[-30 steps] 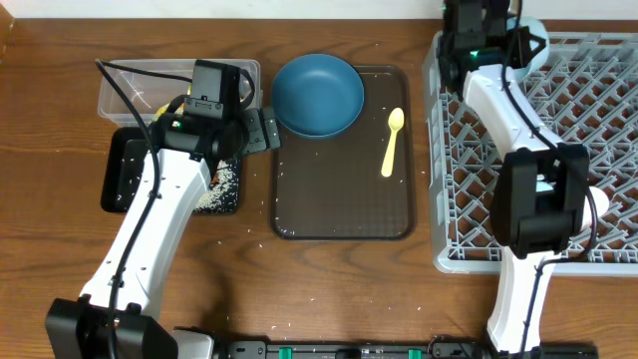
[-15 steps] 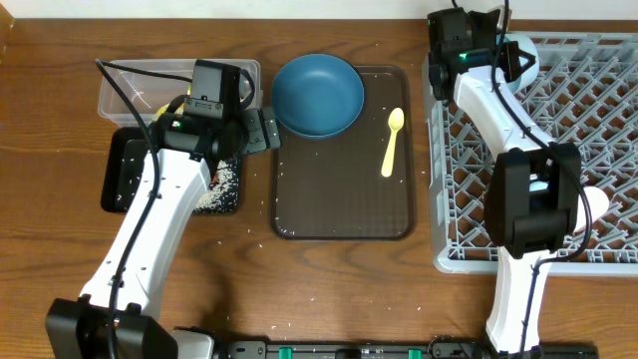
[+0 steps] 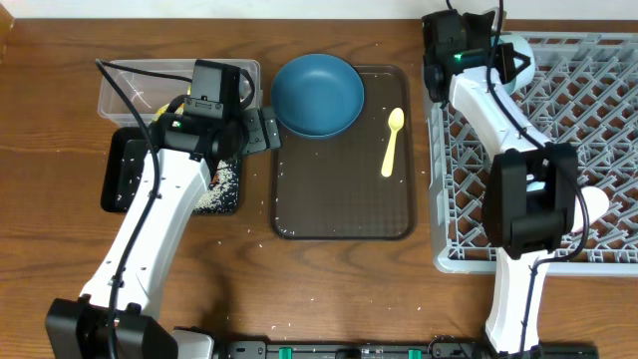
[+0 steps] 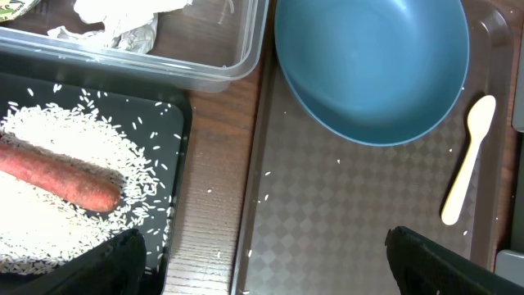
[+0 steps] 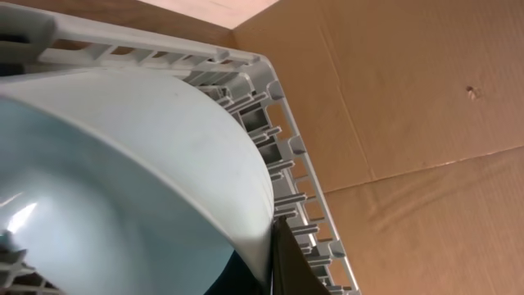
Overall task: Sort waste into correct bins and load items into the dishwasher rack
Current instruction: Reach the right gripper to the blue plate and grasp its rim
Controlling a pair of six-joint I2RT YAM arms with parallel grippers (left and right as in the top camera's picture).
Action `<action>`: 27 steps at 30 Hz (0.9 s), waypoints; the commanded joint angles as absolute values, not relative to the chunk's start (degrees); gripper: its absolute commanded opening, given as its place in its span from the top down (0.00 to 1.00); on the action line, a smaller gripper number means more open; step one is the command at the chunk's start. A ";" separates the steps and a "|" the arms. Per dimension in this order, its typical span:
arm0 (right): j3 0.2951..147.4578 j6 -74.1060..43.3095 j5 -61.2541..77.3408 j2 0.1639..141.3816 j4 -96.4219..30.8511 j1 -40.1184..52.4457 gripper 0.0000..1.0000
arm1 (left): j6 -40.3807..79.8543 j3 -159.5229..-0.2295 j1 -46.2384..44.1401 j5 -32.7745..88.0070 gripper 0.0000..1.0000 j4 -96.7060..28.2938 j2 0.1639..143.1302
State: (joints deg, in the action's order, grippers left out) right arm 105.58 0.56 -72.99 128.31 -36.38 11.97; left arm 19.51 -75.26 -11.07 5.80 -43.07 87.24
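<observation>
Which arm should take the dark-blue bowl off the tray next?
Left. The left gripper, open, sits beside the dark-blue bowl; the right gripper is shut on the pale-blue bowl at the rack.

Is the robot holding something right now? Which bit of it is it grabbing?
Yes. The right end effector pinches the small pale-blue bowl by its rim, above the grey lattice dishwasher rack. The left end effector is open, holding nothing.

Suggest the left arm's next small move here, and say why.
Probably ease the open left gripper sideways and down onto the nearest rim of the big dark-blue bowl. The carrot and rice already lie in the black tray and the tissue in the clear tub, while that bowl sits on the brown tray, outside the rack.
</observation>
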 commanded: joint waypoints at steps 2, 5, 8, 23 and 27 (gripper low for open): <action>105.60 -0.40 -69.12 129.67 -36.77 13.72 0.99 | 19.40 -76.18 -10.90 5.48 0.04 -43.05 87.24; 105.60 -0.40 -68.49 129.67 -36.88 14.00 0.99 | 19.40 -76.18 -10.90 5.48 0.04 -43.05 87.24; 105.60 -0.40 -68.49 129.67 -36.88 14.22 0.99 | 19.40 -76.18 -10.90 5.48 0.04 -43.05 87.24; 105.60 -0.40 -68.51 129.67 -40.23 15.27 0.98 | 19.40 -76.18 -10.90 5.48 0.04 -43.07 87.24; 105.60 -0.38 -68.51 129.67 -40.34 16.84 0.92 | 19.40 -76.18 -10.90 5.48 0.04 -43.05 87.24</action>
State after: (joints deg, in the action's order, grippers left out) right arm 105.58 0.21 -71.96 128.31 -39.97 13.80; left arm 19.51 -75.26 -11.07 5.80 -43.07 87.24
